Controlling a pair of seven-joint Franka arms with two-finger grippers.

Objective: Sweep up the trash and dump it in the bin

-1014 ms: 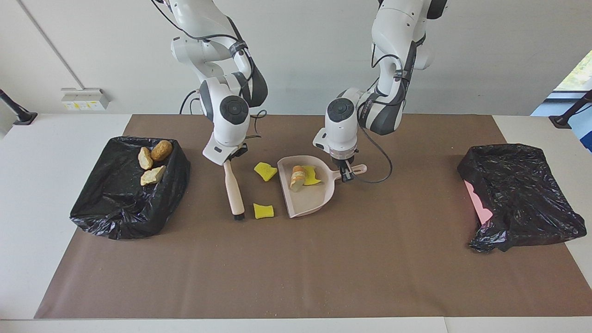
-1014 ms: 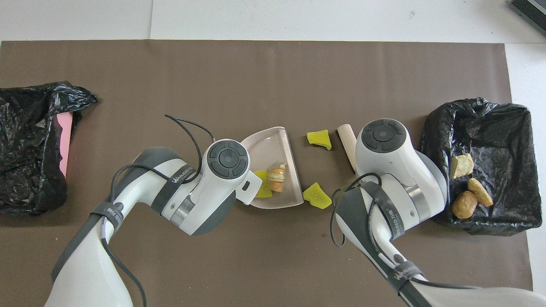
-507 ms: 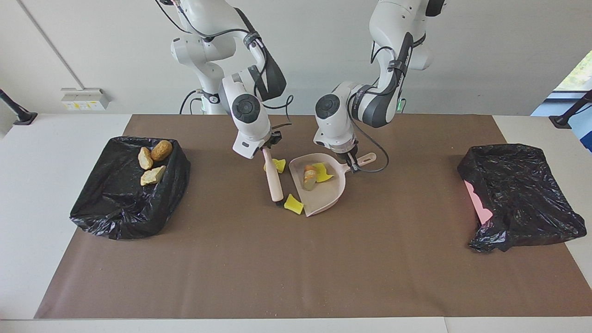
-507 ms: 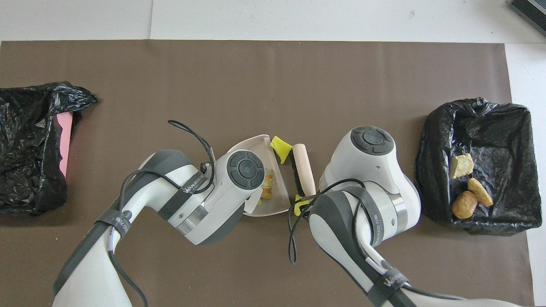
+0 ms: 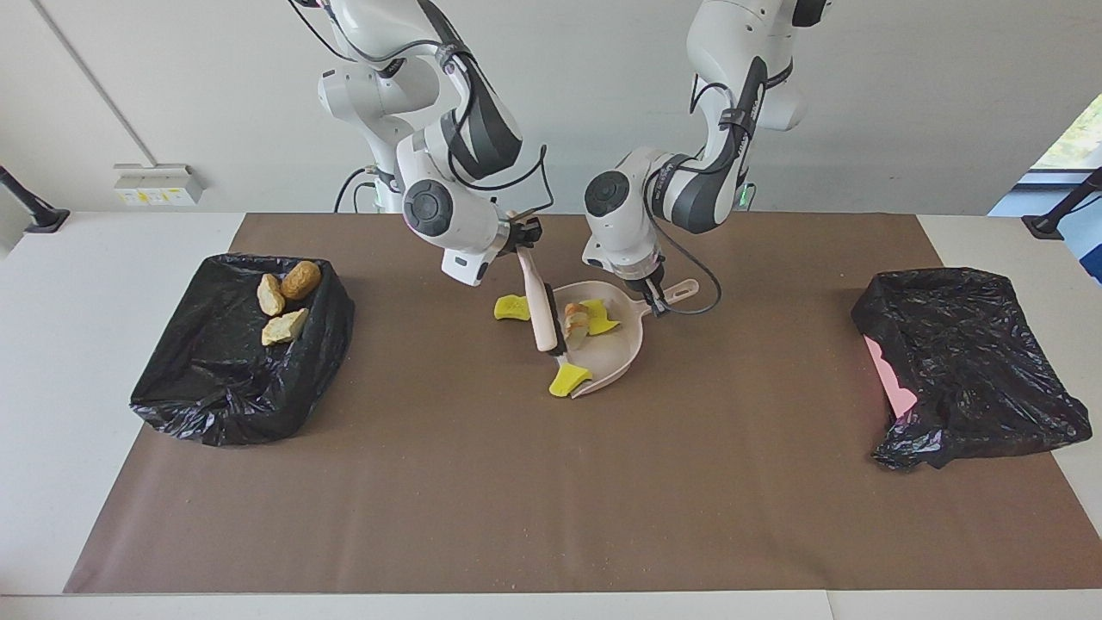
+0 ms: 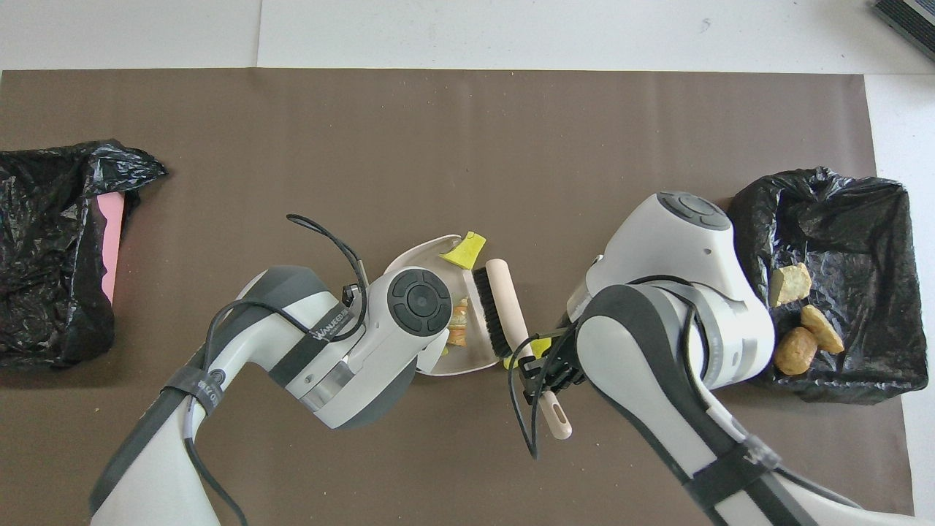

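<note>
The pale pink dustpan (image 5: 613,351) (image 6: 437,256) lies mid-table, my left gripper (image 5: 651,300) shut on its handle. It holds a bread-like scrap (image 5: 575,319) (image 6: 458,330) and a yellow sponge chunk (image 5: 601,317). My right gripper (image 5: 523,236) (image 6: 544,367) is shut on the brush (image 5: 542,306) (image 6: 506,303), whose bristles stand tilted at the pan's mouth. Another yellow chunk (image 5: 568,379) (image 6: 464,252) sits at the pan's lip. A third (image 5: 512,307) (image 6: 538,342) lies on the mat beside the brush, toward the right arm's end. In the overhead view the left gripper is hidden under its wrist.
A black-bagged bin (image 5: 232,379) (image 6: 840,219) at the right arm's end holds three bread-like pieces (image 5: 300,280) (image 6: 792,281). A second black bag (image 5: 973,362) (image 6: 51,256) with pink showing lies at the left arm's end. A brown mat (image 5: 516,482) covers the table.
The right arm swept the brush toward the dustpan and tilted it up, pushing one yellow chunk to the pan's lip. The left arm turned and shifted the pan slightly.
</note>
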